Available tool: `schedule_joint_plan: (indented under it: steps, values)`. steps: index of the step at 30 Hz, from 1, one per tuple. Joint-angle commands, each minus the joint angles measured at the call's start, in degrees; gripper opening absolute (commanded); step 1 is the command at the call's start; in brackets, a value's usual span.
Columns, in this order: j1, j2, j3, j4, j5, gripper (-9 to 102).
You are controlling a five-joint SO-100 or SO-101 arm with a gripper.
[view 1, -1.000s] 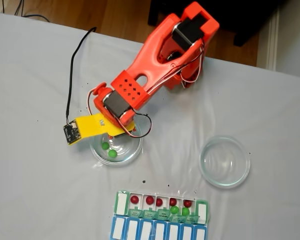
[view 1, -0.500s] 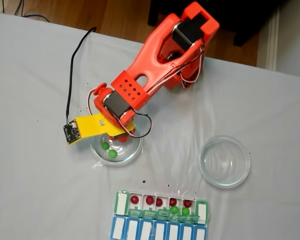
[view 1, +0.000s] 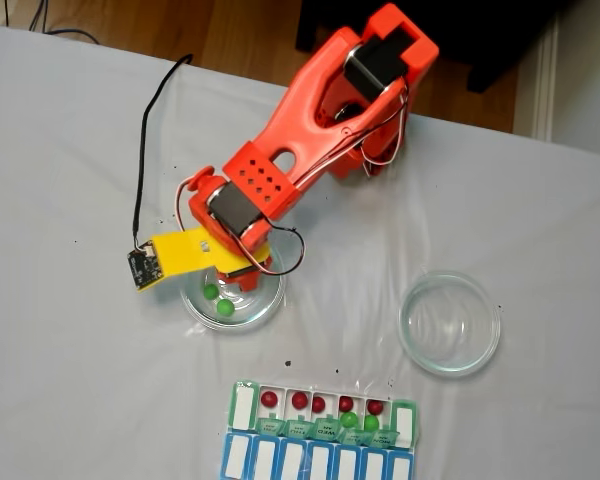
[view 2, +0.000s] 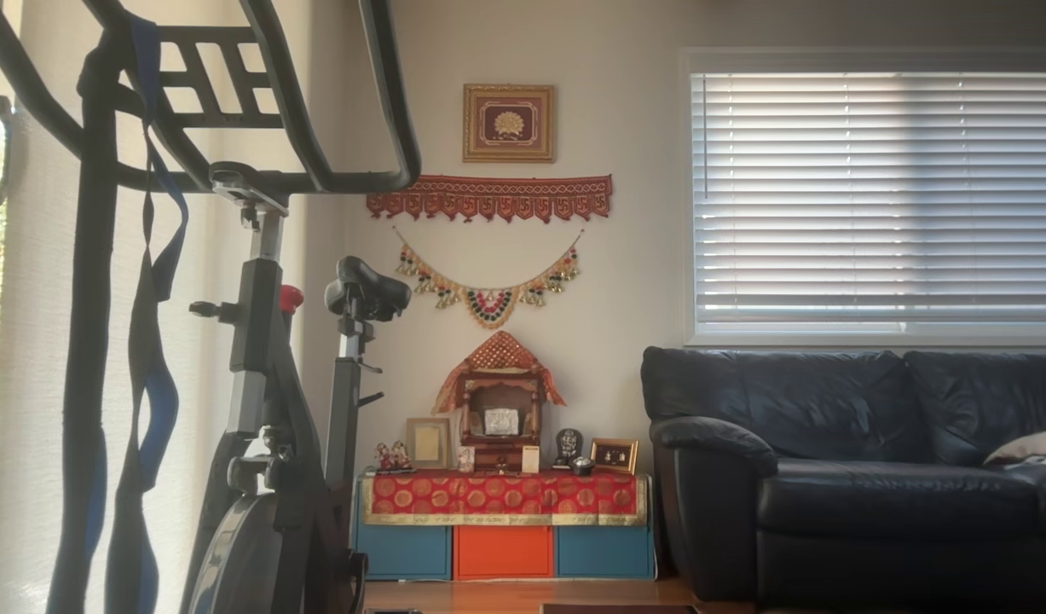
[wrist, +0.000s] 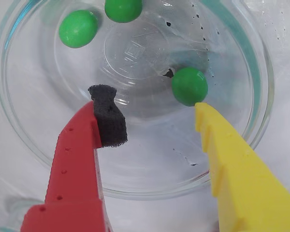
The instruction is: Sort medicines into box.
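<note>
Three green medicines lie in a clear glass dish (wrist: 261, 72): one (wrist: 189, 86) just beyond the yellow fingertip, two (wrist: 78, 28) (wrist: 123, 8) at the far rim. My gripper (wrist: 152, 104) hangs open over the dish, its red finger with a black foam pad (wrist: 108, 116) on the left and its yellow finger (wrist: 217, 140) on the right, nothing between them. In the fixed view the gripper (view 1: 238, 278) is over that dish (view 1: 270, 305), where two green balls (view 1: 211, 291) (view 1: 225, 309) show. The box (view 1: 243, 406) below holds several red balls (view 1: 299, 400) and two green ones (view 1: 348, 419).
An empty glass dish (view 1: 450, 323) sits right of the arm on the white cloth. A blue row of compartments (view 1: 315, 462) adjoins the box at the bottom edge. The orange arm base (view 1: 370, 90) stands at the table's far side. A black cable (view 1: 145, 150) runs left of the arm.
</note>
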Motion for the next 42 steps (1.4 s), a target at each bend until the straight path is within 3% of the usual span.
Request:
schedule_joint_plan:
  steps: [1,26,42]
  values:
    - [-0.44,1.67,-0.26,-1.14,-0.62,26]
    - [-2.64,-1.58,1.67,-2.02,2.29,23]
    - [-5.27,-8.09,-3.78,4.22,6.68,21]
